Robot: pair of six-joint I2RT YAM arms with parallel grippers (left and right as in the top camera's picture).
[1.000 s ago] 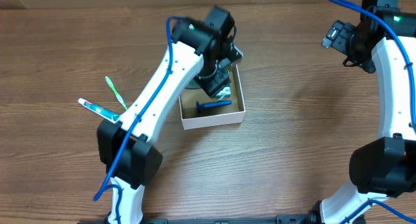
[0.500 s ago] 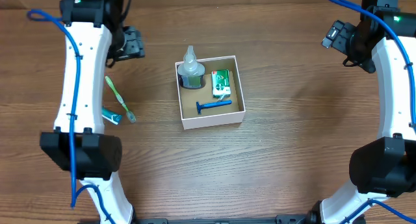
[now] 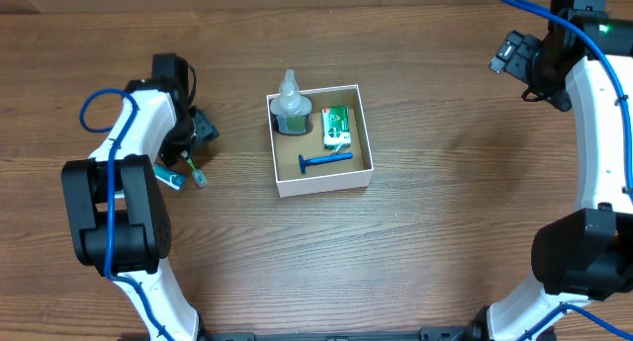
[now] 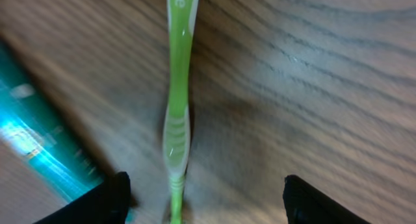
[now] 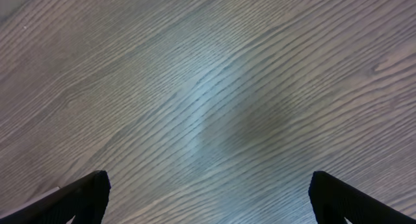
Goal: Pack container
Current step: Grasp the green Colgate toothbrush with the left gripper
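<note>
Inside the box (image 3: 323, 186) you had bottle (image 3: 290, 112), packet (image 3: 337, 127) and razor (image 3: 324, 160); toothbrush (image 4: 177, 120) and tube (image 4: 45, 162) lay outside, left gripper (image 4: 208, 201) and right gripper (image 5: 208, 198) spread, empty.

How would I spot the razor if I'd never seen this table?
Find the square white box mid-table. The razor lies inside, by its lower wall in the overhead view. It alone is blue and slim, unlike the clear bottle and green packet.

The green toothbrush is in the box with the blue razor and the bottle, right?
No. The green toothbrush lies on the table outside the box, under the left pincer, as the left wrist view shows. The blue razor and the bottle are in the box.
</note>
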